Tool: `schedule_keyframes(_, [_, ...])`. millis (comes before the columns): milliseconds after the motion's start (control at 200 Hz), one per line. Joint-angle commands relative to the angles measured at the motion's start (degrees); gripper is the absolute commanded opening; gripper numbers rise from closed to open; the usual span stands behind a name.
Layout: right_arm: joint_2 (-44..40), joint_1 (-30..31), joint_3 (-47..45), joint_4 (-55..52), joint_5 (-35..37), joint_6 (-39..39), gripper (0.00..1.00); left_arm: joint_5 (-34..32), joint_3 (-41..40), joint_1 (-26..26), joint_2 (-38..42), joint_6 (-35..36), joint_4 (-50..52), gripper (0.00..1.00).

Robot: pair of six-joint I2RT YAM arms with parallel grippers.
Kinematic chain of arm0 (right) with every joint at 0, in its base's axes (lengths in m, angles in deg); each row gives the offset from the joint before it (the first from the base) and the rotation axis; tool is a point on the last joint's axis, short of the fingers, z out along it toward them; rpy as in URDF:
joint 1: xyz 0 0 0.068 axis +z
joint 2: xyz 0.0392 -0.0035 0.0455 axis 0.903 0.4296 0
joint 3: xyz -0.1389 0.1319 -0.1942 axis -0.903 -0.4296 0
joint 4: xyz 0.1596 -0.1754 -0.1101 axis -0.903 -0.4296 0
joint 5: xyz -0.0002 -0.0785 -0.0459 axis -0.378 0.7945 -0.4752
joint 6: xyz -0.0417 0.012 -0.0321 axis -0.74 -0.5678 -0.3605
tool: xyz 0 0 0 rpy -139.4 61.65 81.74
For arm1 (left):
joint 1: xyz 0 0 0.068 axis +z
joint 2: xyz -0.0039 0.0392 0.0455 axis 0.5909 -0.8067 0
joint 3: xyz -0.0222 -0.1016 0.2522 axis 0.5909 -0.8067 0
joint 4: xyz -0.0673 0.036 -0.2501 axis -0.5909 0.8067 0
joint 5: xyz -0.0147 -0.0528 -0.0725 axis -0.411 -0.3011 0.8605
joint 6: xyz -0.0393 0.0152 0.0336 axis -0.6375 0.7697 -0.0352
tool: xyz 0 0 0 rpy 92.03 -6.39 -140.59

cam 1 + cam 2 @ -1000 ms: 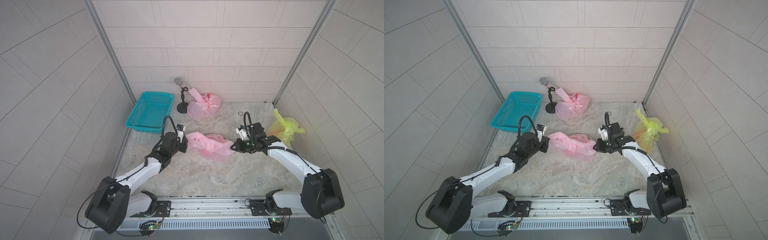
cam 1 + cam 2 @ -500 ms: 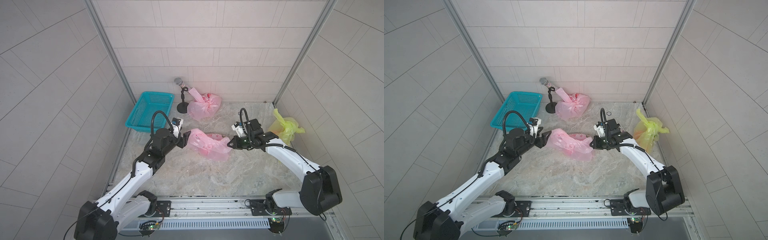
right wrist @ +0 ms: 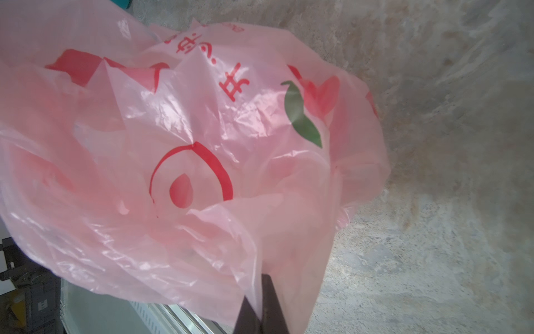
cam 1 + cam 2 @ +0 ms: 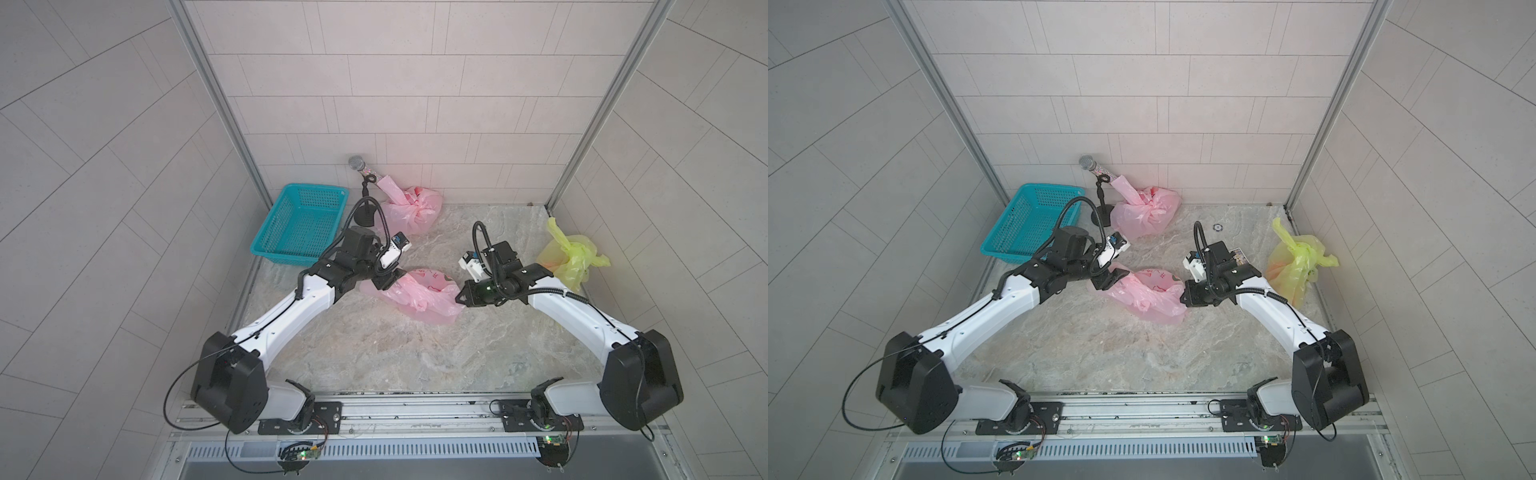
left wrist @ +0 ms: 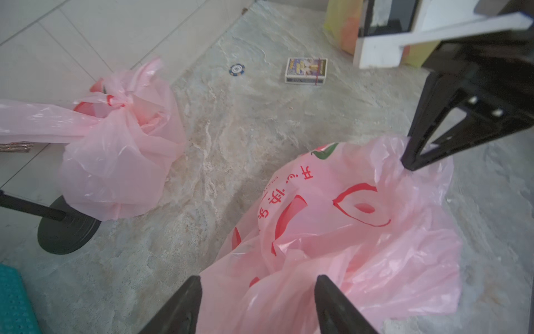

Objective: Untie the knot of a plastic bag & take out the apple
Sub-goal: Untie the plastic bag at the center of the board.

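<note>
My left gripper [image 4: 388,282] has let go since a second ago: then it was clamped on the left end of the pink bag [image 4: 415,293], and now its jaws stand apart, with loose plastic lying between them in the left wrist view [image 5: 257,279]. My right gripper [image 4: 459,299] has not changed and still pinches a fold at the bag's right end [image 3: 264,277].

The marble counter [image 4: 374,353] carries everything. A blue basket [image 4: 286,255] sits in its back left corner. The pink bag lies crumpled and flat near the middle of the counter, between my two grippers, with its red print facing up [image 5: 346,231]. I cannot make out the apple through the plastic.

A second pink bag [image 4: 409,208], knotted, leans at the back edge. A yellow bag [image 4: 569,257] stands by the right edge. A microphone [image 4: 356,163] on its stand is just beside the second pink bag. Toward the back lie a small card box [image 5: 306,70] and a chip [image 5: 237,69], apart from each other.
</note>
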Motion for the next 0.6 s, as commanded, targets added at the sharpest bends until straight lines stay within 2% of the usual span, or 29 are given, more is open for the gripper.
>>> schedule_keyframes(0, [-1.55,0.20,-1.09,-1.53,0.45,-1.41,0.00,3.36,5.76,-0.25,-1.47,8.55,9.17,0.64])
schedule_keyframes(140, [-1.19,0.13,-1.44,-0.80,0.34,-1.23,0.00,4.68,8.75,-0.26,-2.84,11.12,16.90,0.58])
schedule_keyframes(430, [0.25,0.11,-0.87,0.59,-1.34,-1.05,0.01,5.97,8.12,-0.34,-2.61,12.21,22.87,0.64])
schedule_keyframes(595, [0.51,0.09,-1.00,0.64,-1.37,-1.09,0.02,6.62,8.15,-0.93,-3.09,11.46,24.20,0.61])
